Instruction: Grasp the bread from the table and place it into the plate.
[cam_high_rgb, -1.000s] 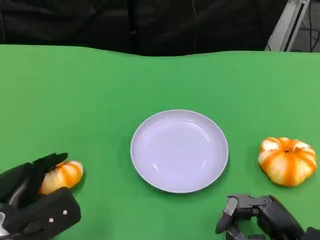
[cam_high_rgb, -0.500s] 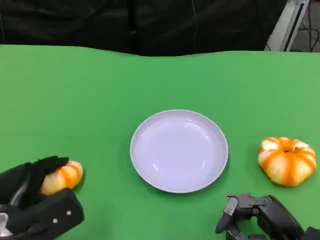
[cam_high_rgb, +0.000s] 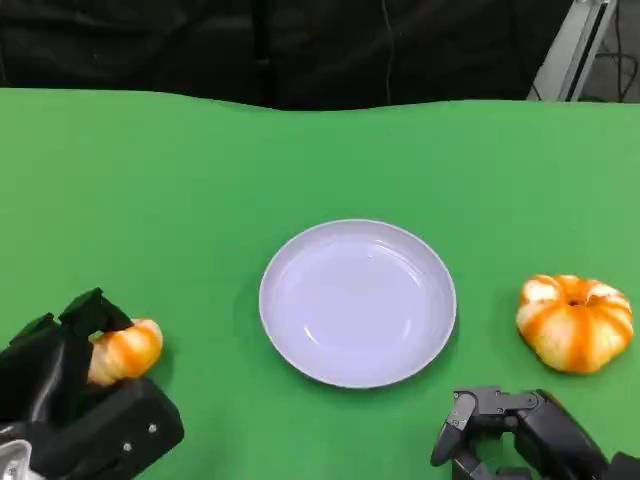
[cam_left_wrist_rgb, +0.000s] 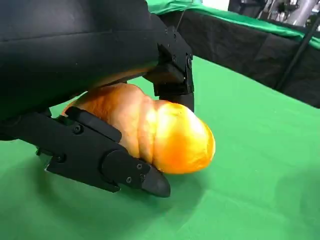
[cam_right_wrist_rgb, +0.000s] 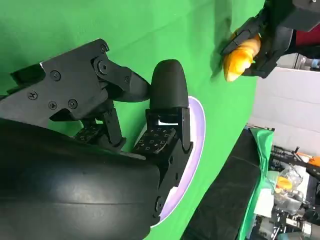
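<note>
My left hand (cam_high_rgb: 75, 400) has now closed around the bread (cam_high_rgb: 125, 352) and seems to lift it a little from the table (cam_high_rgb: 200, 180). The plate (cam_high_rgb: 357, 302) waits in the middle. My right hand (cam_high_rgb: 520, 435) rests, fingers curled, holding nothing.

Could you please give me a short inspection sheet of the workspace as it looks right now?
Surface: green table, flat cloth.
Job's things: bread in the left hand's grip; plate at centre, nothing in it.
Clutter: orange pumpkin-shaped item right of the plate.
Hands: left hand grips the bread; right hand holds nothing, fingers curled, near the table's front edge.
Cables: one down the backdrop, more by the metal frame.
Surroundings: dark backdrop behind; metal frame at upper right.
</note>
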